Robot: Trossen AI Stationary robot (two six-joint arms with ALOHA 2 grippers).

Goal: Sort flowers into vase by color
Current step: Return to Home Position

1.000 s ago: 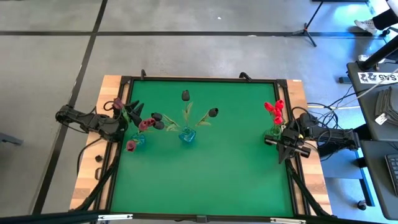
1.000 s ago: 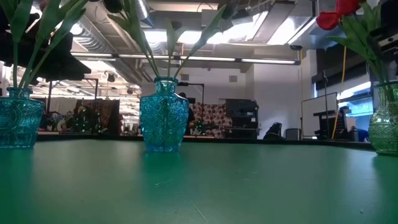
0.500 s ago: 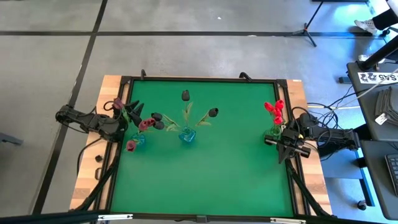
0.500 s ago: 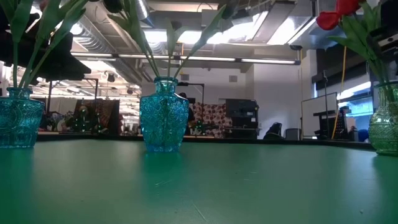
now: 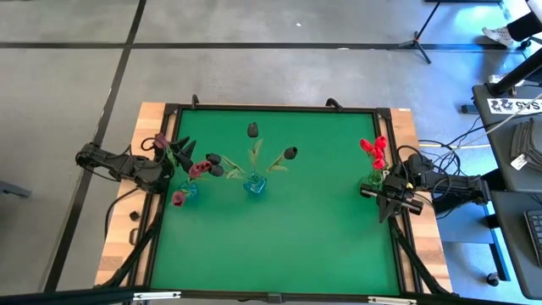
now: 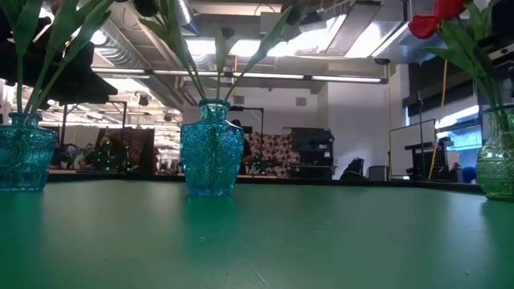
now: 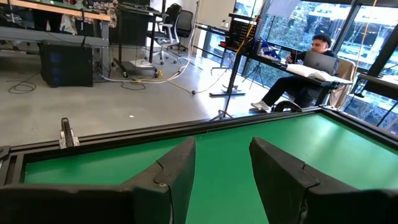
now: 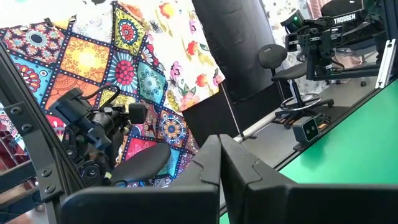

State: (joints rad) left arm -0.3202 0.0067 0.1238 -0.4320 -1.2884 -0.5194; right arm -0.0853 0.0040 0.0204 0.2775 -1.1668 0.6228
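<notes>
Three vases stand on the green table. In the left blue vase (image 5: pixel 188 191) (image 6: pixel 24 152) stand pink-maroon tulips (image 5: pixel 199 169). The middle blue vase (image 5: pixel 256 185) (image 6: pixel 210 148) has near-black tulips (image 5: pixel 290 152). The right green vase (image 5: pixel 373 180) (image 6: pixel 498 156) holds red tulips (image 5: pixel 373 148) (image 6: pixel 426 24). My left gripper (image 5: pixel 167 172) (image 7: pixel 221 168) sits at the table's left edge beside the left vase, open and empty. My right gripper (image 5: pixel 378 196) (image 8: pixel 221 155) sits at the right edge next to the green vase, shut and empty.
A black frame (image 5: pixel 271 108) rims the green mat, with wooden boards outside it. Open mat (image 5: pixel 279 246) stretches across the near half. A seated person with a laptop (image 7: pixel 314 59) shows in the room beyond the table.
</notes>
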